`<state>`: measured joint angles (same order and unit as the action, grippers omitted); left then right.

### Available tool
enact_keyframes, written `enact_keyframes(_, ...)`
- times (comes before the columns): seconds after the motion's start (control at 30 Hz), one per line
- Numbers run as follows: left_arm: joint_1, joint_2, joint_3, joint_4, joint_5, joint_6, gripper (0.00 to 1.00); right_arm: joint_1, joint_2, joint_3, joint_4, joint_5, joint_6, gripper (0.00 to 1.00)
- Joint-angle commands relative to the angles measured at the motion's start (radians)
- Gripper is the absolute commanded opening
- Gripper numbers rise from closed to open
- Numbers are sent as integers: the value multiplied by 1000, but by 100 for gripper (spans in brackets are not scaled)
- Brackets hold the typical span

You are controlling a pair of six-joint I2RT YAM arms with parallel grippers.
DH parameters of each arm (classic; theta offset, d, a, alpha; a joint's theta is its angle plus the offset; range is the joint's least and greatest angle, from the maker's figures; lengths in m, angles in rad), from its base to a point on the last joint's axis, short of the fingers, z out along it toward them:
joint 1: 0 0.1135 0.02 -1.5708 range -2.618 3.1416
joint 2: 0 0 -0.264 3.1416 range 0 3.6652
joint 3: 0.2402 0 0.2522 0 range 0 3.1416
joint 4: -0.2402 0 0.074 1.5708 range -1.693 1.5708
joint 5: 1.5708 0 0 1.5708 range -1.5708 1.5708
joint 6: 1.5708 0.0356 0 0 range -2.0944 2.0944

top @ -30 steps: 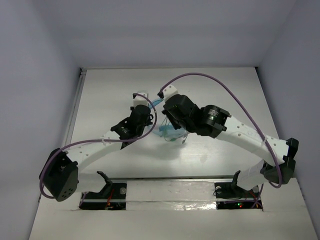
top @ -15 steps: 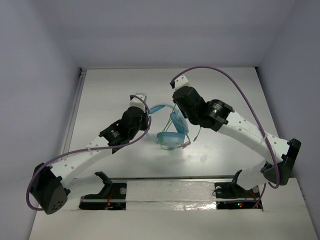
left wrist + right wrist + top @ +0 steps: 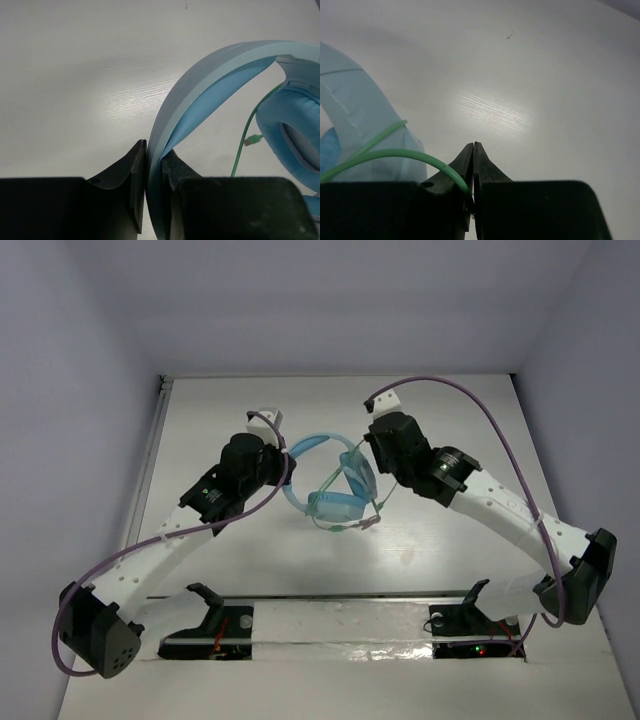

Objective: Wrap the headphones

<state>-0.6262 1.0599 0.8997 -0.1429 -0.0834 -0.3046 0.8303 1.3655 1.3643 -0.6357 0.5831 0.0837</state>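
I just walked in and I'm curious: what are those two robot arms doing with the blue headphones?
They are handling the headphones together at the middle of the white table. The left gripper is pinched shut on the curved headband, holding it. The right gripper is shut on the thin green cable. One strand of cable lies across the blue band, so the winding looks begun, not finished.

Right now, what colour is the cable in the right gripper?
Pale green cable, best seen in right wrist view.
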Motion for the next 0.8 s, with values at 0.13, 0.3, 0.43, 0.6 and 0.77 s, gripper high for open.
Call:
enact_keyframes(0.13, 104, -60, 82, 163, 330, -88, 0, -88, -111, -106, 252, -254, 54, 14)
enact_keyframes(0.3, 151, -60, 96, 215, 425, -132, 0, -117, -140, -160, 318, -330, 77, 30)
enact_keyframes(0.43, 161, -60, 125, 238, 444, -163, 0, -138, -178, -263, 430, -394, 138, 33)
enact_keyframes(0.6, 161, -41, 188, 250, 448, -189, 0, -138, -230, -412, 649, -399, 200, 33)
enact_keyframes(0.77, 171, -26, 237, 241, 438, -199, 0, -138, -269, -523, 829, -434, 240, 36)
